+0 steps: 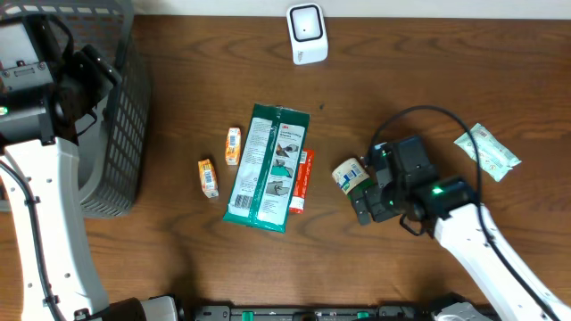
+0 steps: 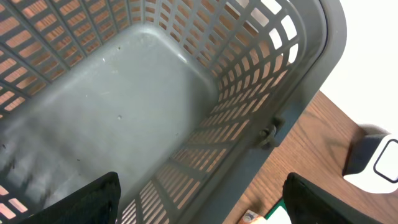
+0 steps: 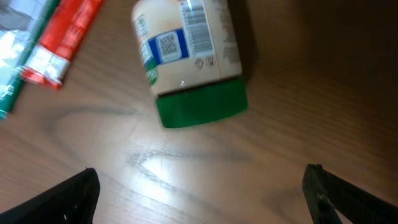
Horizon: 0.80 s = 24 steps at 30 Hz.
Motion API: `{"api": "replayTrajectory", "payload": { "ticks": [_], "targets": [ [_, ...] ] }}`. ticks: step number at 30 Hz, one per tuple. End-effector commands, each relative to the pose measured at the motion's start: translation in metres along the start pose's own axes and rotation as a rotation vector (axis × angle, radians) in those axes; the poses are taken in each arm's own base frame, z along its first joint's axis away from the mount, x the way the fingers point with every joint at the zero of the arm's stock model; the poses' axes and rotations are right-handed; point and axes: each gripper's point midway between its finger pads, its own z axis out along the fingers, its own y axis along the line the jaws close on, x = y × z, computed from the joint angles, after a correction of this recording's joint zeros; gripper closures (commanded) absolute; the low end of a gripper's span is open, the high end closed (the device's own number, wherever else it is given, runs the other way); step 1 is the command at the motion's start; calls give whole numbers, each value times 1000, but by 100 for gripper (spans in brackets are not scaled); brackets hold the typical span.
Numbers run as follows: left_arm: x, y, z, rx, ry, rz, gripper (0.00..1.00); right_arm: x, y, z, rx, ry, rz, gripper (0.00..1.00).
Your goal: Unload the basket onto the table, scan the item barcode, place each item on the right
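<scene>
The little white jar point(image 3: 186, 50) with a green lid lies on its side on the brown worktop point(image 1: 178, 250), barcode up, just beside a red tube point(image 1: 302, 181) and a big green packet point(image 1: 268, 167). The right tool point(image 3: 199, 193) is wide open and holds nothing, with the lid just in front of it. The left tool point(image 2: 199, 199) hangs open and empty over the grey basket point(image 2: 298, 81), and a white scanner point(image 1: 307, 34) stands at the far edge.
</scene>
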Motion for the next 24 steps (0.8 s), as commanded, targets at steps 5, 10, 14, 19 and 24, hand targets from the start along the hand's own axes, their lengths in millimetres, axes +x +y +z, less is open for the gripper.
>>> {"api": "replayTrajectory", "payload": {
  "ticks": [5, 10, 14, 19, 24],
  "targets": [
    [-3, 2, 0, -9, -7, 0, 16, -4, -7, 45, 26, -6, 0, 1],
    [-3, 2, 0, -9, -7, 0, 16, 1, -7, 66, 22, 45, 0, 4],
    [-3, 2, 0, -9, -7, 0, 16, 8, -8, 77, 25, 83, 1, 35],
    [-3, 2, 0, -9, -7, 0, 16, -1, -7, 70, 24, 43, 0, 47],
    [-3, 2, 0, -9, -7, 0, 16, -20, -5, 36, 18, -58, -4, 49]
  ]
}}
